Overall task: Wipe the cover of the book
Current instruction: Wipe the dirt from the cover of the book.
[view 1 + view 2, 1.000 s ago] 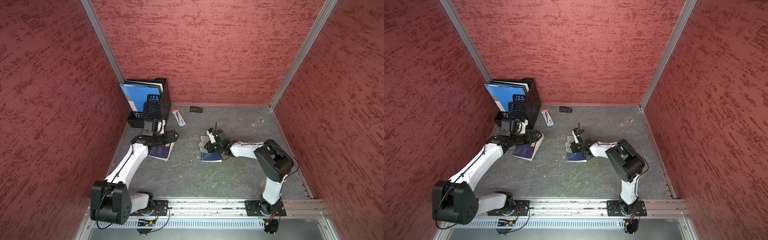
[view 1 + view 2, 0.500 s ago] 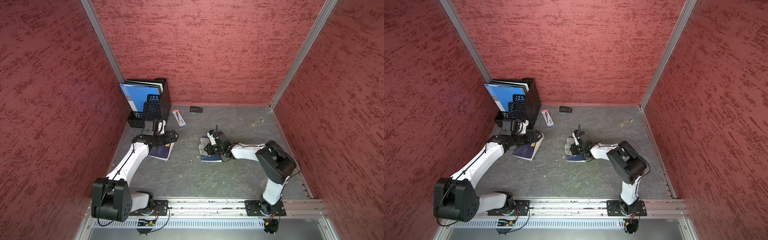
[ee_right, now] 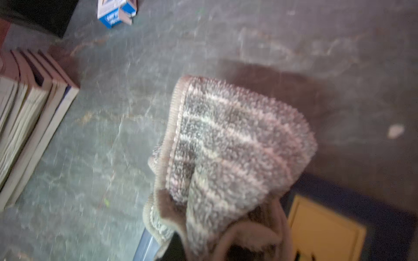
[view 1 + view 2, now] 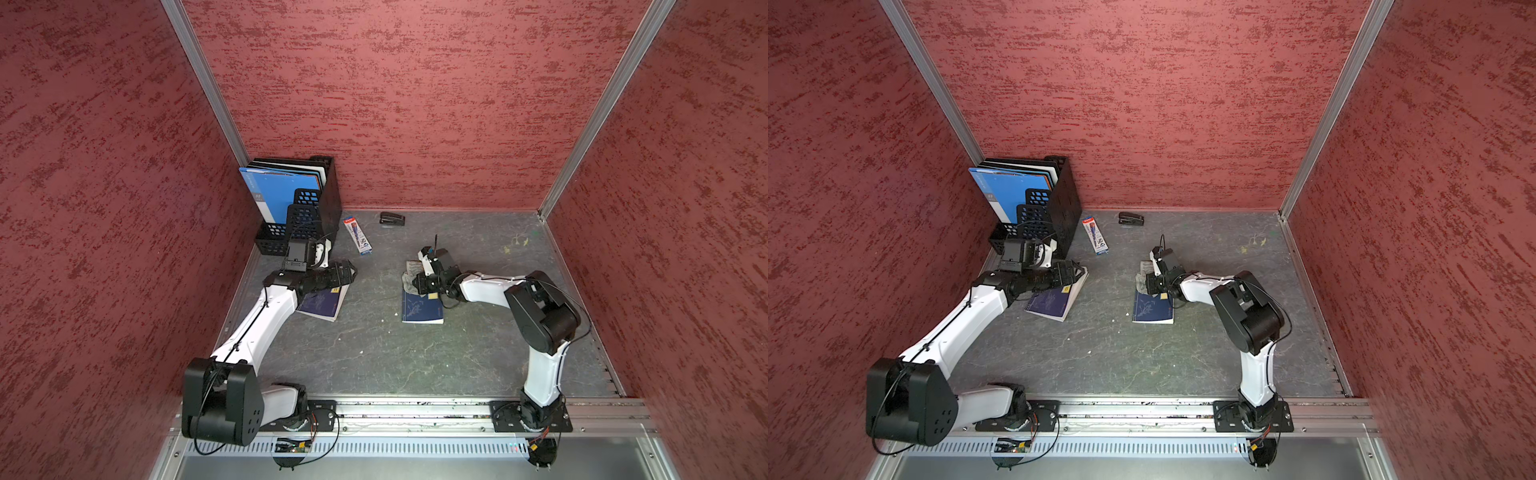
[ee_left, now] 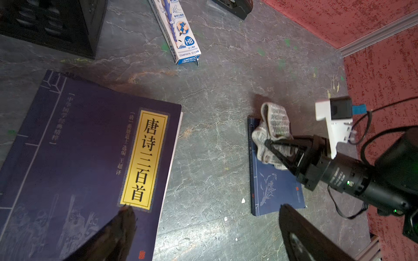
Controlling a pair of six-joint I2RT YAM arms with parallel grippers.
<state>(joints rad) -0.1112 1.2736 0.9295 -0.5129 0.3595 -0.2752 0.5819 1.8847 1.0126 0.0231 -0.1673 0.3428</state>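
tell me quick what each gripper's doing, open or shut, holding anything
left gripper: open, holding nothing, above the larger book.
right gripper: shut on the cloth, which lies on one end of the small blue book.

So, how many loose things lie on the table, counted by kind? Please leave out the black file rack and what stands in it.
Books: more than 2, the large book, the small book and several under the large one.
Striped cloth: 1
HB pencil box: 1
Black stapler: 1
Total: more than 5
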